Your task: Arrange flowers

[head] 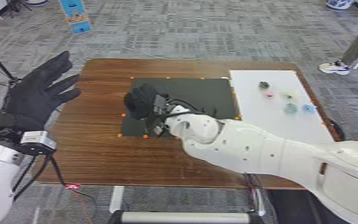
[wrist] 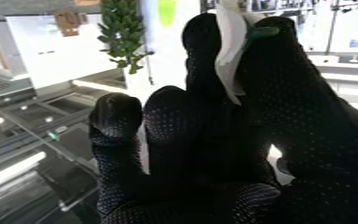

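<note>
1. My right hand (head: 141,102) is over the black mat (head: 198,90), around the middle of the head view
2. In the right wrist view I have it pinching a white piece (wrist: 230,47) with a green bit (wrist: 262,33)
3. My left hand (head: 33,97) is left of the frame, fingers straight, near the desk (head: 78,145)
4. I see small flowers (head: 290,108) on the white board (head: 254,107), right of the frame

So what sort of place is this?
Probably an indoor lab or showroom, judging by the grey carpet, the bright ceiling light and the brown table set up for the robot.
</note>
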`<state>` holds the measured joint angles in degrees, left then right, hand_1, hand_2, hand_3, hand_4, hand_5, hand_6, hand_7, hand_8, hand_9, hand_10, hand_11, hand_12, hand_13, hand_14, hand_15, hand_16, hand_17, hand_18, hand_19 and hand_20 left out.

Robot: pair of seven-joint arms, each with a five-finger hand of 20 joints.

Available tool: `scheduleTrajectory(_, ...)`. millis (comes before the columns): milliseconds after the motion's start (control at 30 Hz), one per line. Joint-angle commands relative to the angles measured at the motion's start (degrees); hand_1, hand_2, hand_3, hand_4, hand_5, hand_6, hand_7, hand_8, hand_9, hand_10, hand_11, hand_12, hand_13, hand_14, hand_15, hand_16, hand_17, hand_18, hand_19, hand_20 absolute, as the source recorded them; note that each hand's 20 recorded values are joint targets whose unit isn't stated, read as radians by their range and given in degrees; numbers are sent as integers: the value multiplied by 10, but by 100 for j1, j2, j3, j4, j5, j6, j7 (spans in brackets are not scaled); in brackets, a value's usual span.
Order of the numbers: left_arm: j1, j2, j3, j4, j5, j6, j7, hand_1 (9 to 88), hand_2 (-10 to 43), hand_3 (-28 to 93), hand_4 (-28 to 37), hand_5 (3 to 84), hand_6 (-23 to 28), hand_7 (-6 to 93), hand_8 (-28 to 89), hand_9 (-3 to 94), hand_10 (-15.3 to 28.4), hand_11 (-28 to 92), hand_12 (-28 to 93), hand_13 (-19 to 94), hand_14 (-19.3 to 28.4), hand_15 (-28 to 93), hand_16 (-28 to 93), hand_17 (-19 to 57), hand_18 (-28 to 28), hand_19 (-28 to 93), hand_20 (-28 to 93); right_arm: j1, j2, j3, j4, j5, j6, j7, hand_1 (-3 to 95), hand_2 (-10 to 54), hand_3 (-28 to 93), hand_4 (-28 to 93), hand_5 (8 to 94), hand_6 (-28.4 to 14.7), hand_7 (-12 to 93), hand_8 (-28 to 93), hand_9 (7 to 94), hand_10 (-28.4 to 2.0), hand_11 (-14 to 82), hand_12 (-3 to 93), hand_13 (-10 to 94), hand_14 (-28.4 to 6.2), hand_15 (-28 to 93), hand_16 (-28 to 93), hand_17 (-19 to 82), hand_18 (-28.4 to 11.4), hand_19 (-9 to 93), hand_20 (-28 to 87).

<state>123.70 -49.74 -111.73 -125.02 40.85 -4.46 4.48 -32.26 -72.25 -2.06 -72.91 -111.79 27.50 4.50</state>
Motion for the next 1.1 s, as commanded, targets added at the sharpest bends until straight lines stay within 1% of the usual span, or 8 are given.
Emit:
scheduleTrajectory(33,-84,36,47,26,-4,-53,-37,213,-71,650,-283,210,33,85,-47,165,92,42,218,142,163,46,59,-165,272,393,38,92,-209,-79,50,-122,342,174,568,-95,704,-283,703,64,488,-61,805,-33,270,470,657,-45,787,379,335,-183,861,597)
scheduleTrajectory(367,-184,62,130,68,1,-39,-54,216,-63,645,-283,210,37,75,-42,165,99,33,222,142,172,47,61,-169,280,400,30,33,-243,19,89,-163,352,208,565,-95,702,-283,692,71,479,-63,808,-28,235,457,653,-43,792,367,335,-182,860,598)
scheduleTrajectory(500,-220,64,150,81,-4,-55,-69,216,-61,645,-283,209,39,73,-41,165,101,27,222,142,175,46,60,-170,283,403,28,26,-226,18,33,-208,330,253,556,-95,684,-283,671,71,462,-65,805,-25,195,436,650,-42,793,365,333,-182,861,599)
scheduleTrajectory(667,-155,50,103,49,-2,-48,-54,216,-59,643,-283,209,39,71,-40,165,100,23,224,141,177,44,61,-172,283,404,25,15,-205,50,-4,-328,188,347,551,-95,656,-283,636,72,433,-79,791,-23,130,392,634,-42,790,360,325,-180,856,599)
scheduleTrajectory(833,-120,31,73,39,-9,-68,-52,217,-59,643,-283,209,39,72,-40,164,99,22,228,141,175,43,61,-171,281,403,23,5,-174,45,-20,-314,166,382,527,-95,695,-283,627,71,430,-77,786,-25,116,388,630,-41,790,354,322,-179,853,600)
scheduleTrajectory(900,-120,30,69,42,-8,-75,-57,216,-61,644,-283,209,38,73,-40,165,98,24,229,141,173,43,62,-169,278,401,23,-4,-173,69,-22,-301,126,356,535,-95,679,-283,627,70,431,-75,787,-26,115,389,629,-41,791,354,322,-179,853,600)
scheduleTrajectory(967,-129,30,88,41,-5,-43,-45,215,-63,647,-283,209,37,74,-40,165,97,27,231,142,172,44,62,-168,277,399,23,-15,-179,89,-17,-286,121,303,538,-95,643,-283,625,68,428,-73,784,-27,109,384,629,-42,790,354,320,-178,852,601)
scheduleTrajectory(1100,-159,44,100,58,-10,-58,-52,218,-62,642,-283,210,34,80,-42,166,96,33,233,143,168,48,64,-167,274,398,24,-23,-166,136,-55,-362,9,318,549,-95,591,-283,618,64,417,-70,778,-27,98,373,627,-43,789,353,318,-179,851,602)
